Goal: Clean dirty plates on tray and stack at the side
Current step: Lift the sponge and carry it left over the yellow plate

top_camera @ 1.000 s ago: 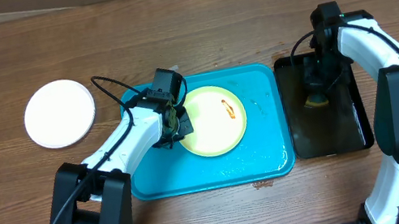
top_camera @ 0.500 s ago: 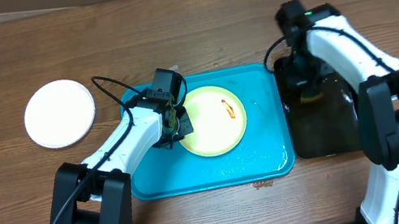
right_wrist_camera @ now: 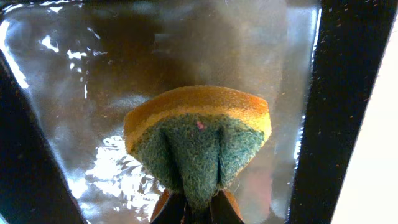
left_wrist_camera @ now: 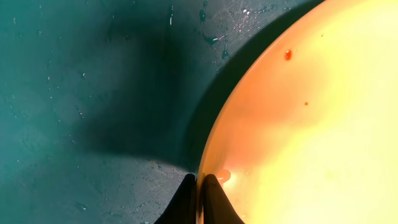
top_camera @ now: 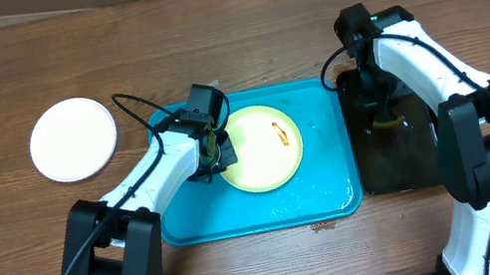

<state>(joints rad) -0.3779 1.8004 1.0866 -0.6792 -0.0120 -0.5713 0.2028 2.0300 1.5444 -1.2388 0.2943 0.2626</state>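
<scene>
My left gripper pinches the flat yellow-green plate by its rim in the tray, whose long side runs left-right, while my right gripper squeezes a sponge.

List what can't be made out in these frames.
- Overhead: how the left gripper holds the yellow-green plate, hidden under its own wrist.
- Overhead: white plate seen straight down; single or stack, cannot tell.
- Left wrist: most of the yellow-green plate cut off by frame edges.
- Right wrist: right gripper mostly cut off at bottom edge, behind the sponge.
</scene>
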